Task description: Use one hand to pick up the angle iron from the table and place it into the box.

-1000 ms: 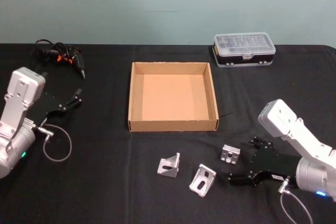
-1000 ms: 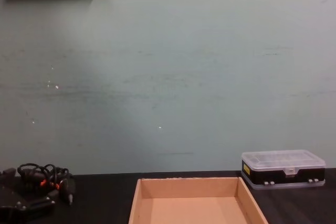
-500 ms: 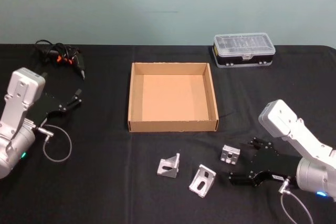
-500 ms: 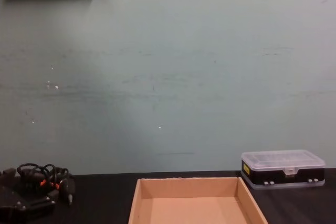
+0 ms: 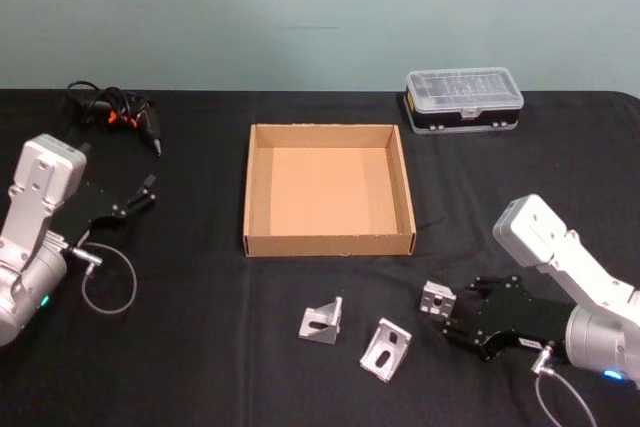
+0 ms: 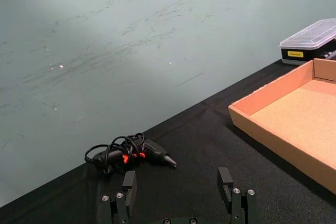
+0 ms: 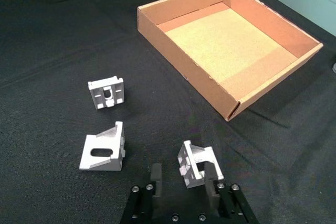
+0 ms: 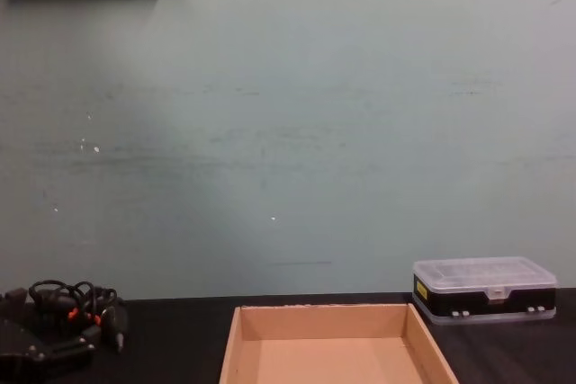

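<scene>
Now the right gripper (image 5: 458, 309) straddles an angle iron (image 5: 438, 298), its fingers spread and not clamped.
That angle iron lies on the table (image 5: 200, 347), on the robot's side of the box (image 5: 330, 243) and apart from it, with a second bracket (image 5: 385, 350) and a third bracket (image 5: 320, 321) farther left. The left gripper (image 5: 140, 195) hangs released at the table's left side.

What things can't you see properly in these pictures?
Right wrist view: base of the nearest angle iron sits behind the right gripper; touching or not, unclear.
Chest view: bottom edge cuts off the box.
Head view: organiser case contents too small.
Left gripper parked, open, far left.
</scene>
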{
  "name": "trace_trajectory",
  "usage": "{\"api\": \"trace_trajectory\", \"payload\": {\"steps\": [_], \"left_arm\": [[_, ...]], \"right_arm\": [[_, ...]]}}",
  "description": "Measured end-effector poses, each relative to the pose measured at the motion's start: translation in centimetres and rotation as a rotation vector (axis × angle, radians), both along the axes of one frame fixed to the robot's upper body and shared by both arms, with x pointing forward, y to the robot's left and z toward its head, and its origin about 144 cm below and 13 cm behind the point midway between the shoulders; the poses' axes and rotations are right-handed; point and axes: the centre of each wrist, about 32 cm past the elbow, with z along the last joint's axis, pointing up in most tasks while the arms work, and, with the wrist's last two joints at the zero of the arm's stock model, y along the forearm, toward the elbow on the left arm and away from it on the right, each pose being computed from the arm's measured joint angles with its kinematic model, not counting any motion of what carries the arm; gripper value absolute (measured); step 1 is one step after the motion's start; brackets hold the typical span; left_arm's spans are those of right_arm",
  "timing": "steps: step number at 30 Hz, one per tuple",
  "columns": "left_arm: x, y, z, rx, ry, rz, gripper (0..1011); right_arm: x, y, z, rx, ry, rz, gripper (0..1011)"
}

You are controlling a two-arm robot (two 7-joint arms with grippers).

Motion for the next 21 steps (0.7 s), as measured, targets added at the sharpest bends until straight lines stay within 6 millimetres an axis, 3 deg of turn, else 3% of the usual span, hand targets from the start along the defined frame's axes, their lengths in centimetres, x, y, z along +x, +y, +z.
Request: {"api": "trace_trajectory", "payload": {"steps": [12, 16, 21], "left_arm": [[0.00, 0.00, 0.00, 0.000, 0.000, 0.000, 1011], [0.00, 0.00, 0.00, 0.000, 0.000, 0.000, 1011], [0.00, 0.00, 0.00, 0.000, 0.000, 0.000, 1011]], "right_arm": [[0.00, -0.01, 0.02, 0.000, 0.001, 0.000, 139], [0.00, -0.02, 0.01, 0.000, 0.001, 0.000, 57], [-0.01, -0.02, 0.01, 0.000, 0.001, 0.000, 54]]}}
